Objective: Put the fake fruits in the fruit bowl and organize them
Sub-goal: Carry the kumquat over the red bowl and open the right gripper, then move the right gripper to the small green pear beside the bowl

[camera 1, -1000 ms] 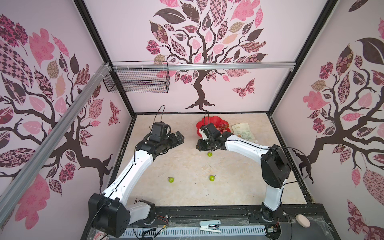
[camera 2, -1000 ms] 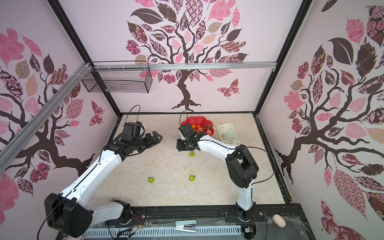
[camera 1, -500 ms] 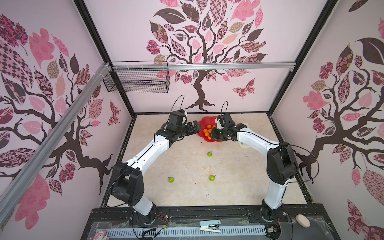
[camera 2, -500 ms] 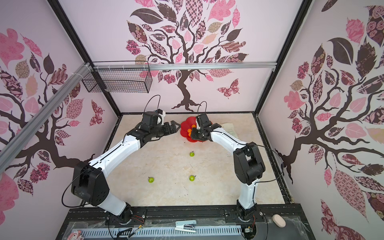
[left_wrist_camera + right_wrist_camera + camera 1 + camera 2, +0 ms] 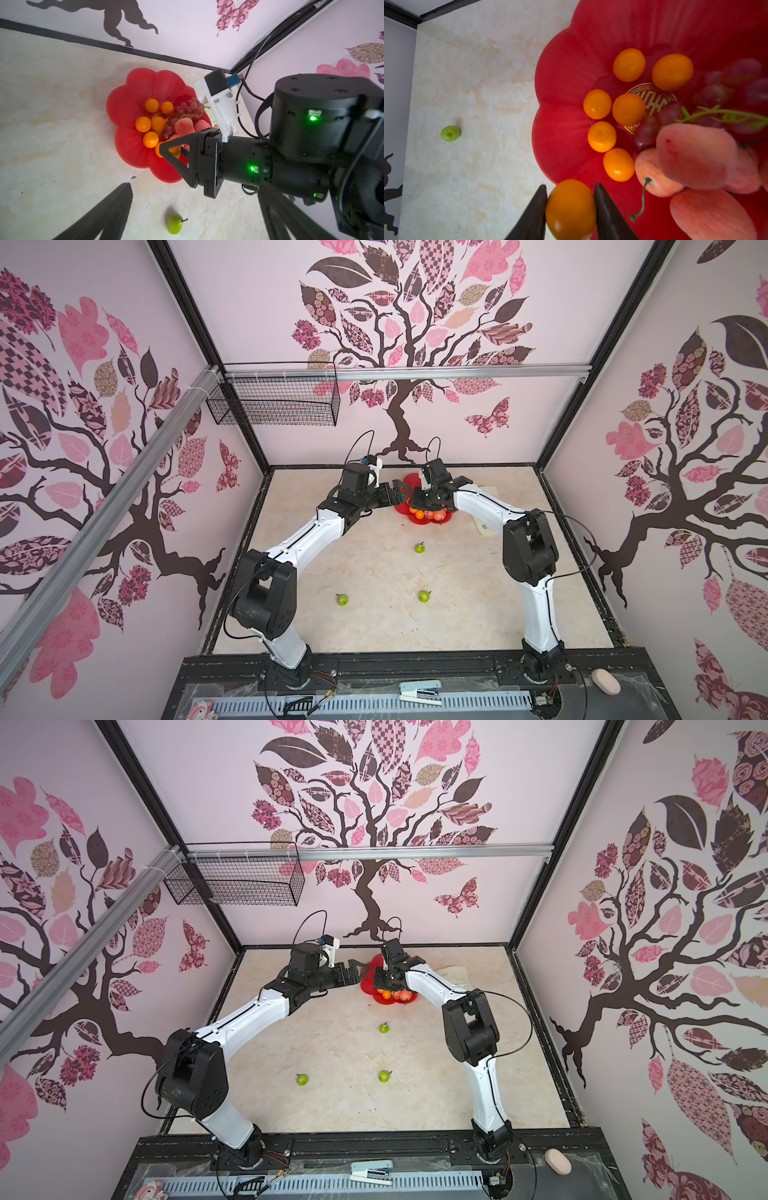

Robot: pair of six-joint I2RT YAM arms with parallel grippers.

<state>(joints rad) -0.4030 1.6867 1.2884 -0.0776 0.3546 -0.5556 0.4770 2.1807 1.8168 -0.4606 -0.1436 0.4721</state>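
Finds two green fruits on the near table (image 5: 374, 635), well apart: left green (image 5: 342, 599) and right green (image 5: 423, 596). Notes both outside the bowl, so not yet dealt with. Finds a third green (image 5: 420, 548) farther on, near the bowl's near rim, likewise loose on the table.

Locates the bowl (image 5: 133, 87) at the far middle, close to the back wall. Counts six oranges (image 5: 628, 109) inside, lying singly around the gold emblem (image 5: 654, 99), toward the left. Finds grapes (image 5: 188, 109) and peaches (image 5: 184, 126) heaped toward the right. Judges like grouped with like, in keeping with the organizing called for.

Observes the right gripper (image 5: 570, 186) over the bowl's near rim, jaws clamped on the held orange (image 5: 570, 209), gripped across its middle. Judges that hold suited to a smooth round ball, and the position suited to a release beside the other oranges. Cannot tell any contact with the bowl.

Observes the left gripper (image 5: 400, 494) just left of the bowl, jaws spread wide, carrying nothing. Judges it placed clear of the drop, perhaps ready to steady the bowl.

Notes a packet (image 5: 457, 977) right of the bowl, partly hidden by the right arm; no part of the task.
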